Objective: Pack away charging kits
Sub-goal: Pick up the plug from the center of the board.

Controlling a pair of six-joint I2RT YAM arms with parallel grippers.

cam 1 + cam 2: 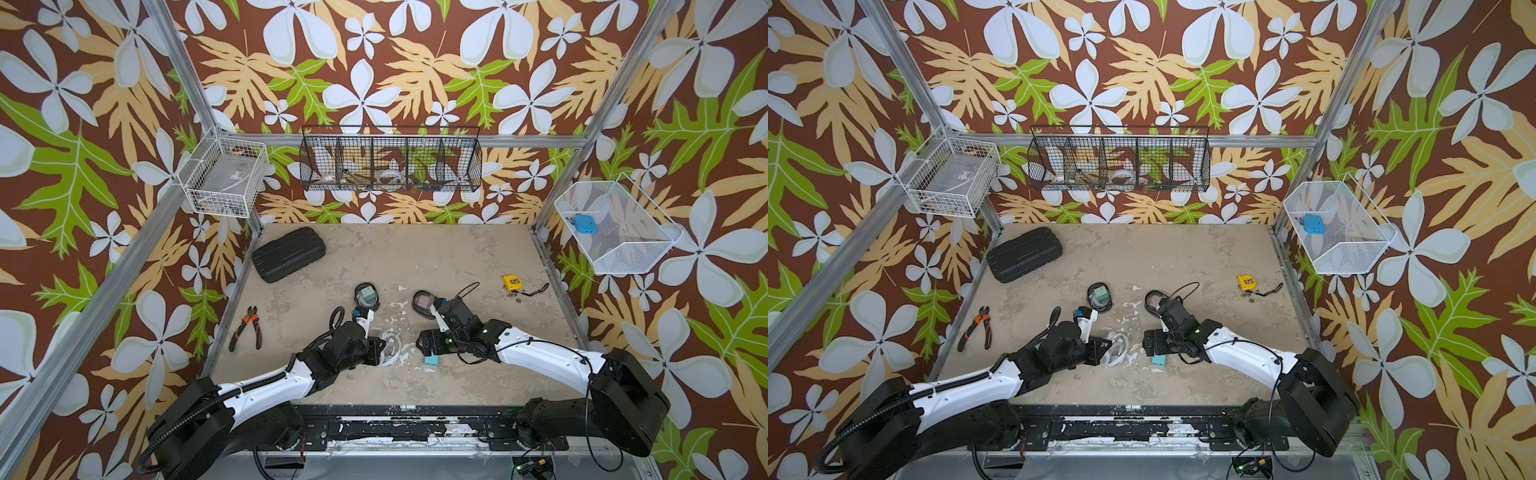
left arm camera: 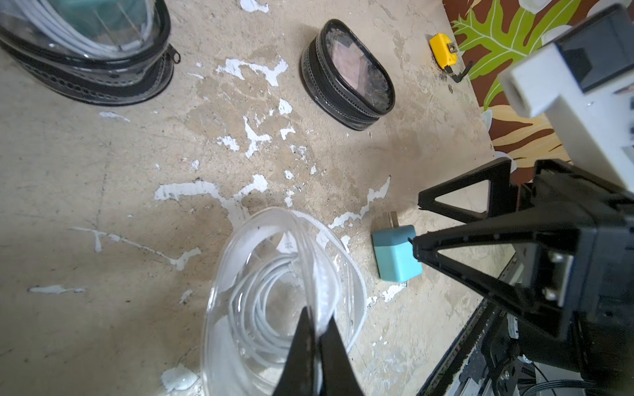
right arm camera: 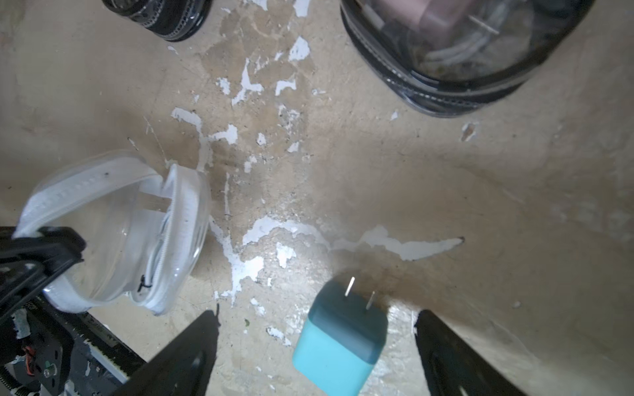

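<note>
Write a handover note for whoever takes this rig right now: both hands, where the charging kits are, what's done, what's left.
Left hand shut on the rim of the clear pouch, holding it open; white cable coiled inside.
Right hand open, straddling the teal plug block on the table, not gripping it.
Done: mint-plug pouch and pink-plug pouch, black-rimmed, look zipped.
Left: put the teal plug block in the clear pouch, zip it.

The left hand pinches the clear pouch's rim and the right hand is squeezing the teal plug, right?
Not quite. The left hand does pinch the rim of the clear pouch, but the right hand is open: the right wrist view shows the teal plug lying loose between its spread fingers.
</note>
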